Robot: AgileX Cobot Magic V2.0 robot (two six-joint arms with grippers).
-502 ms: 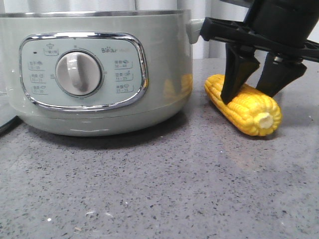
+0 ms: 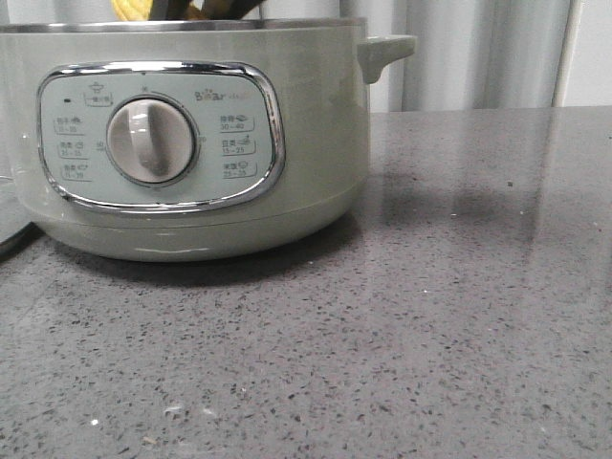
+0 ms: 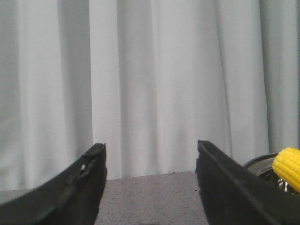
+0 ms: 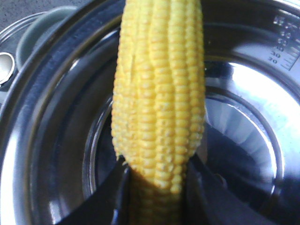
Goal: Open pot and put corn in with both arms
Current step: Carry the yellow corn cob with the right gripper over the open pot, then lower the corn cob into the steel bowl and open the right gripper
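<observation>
On a speckled dark grey stone tabletop (image 2: 430, 316), before pale pleated curtains (image 3: 154, 84), we see the pot (image 2: 316, 124), a round grey-green cooker, standing open at the left of the front view. Its steel rim catches the light, and a small side handle (image 2: 387, 50) juts toward the curtains. We read "Bear" above the round dial (image 2: 151, 141) on the chrome-framed control panel (image 2: 161, 136); the small characters and number pairs beside the dial are too fine for us to make out. Inside the shiny inner bowl (image 4: 243, 117), we note a graduated scale with "20" legible near the rim.

The corn (image 4: 159, 98) hangs over the open pot, above the bowl's floor, pinched at its lower end by the right claw (image 4: 157, 197), whose two dark fingers close against the cob on either side. A sliver of yellow shows above the rim in the front view. The left claw (image 3: 150, 187) is held spread wide with nothing between its fingers, facing the curtains.
</observation>
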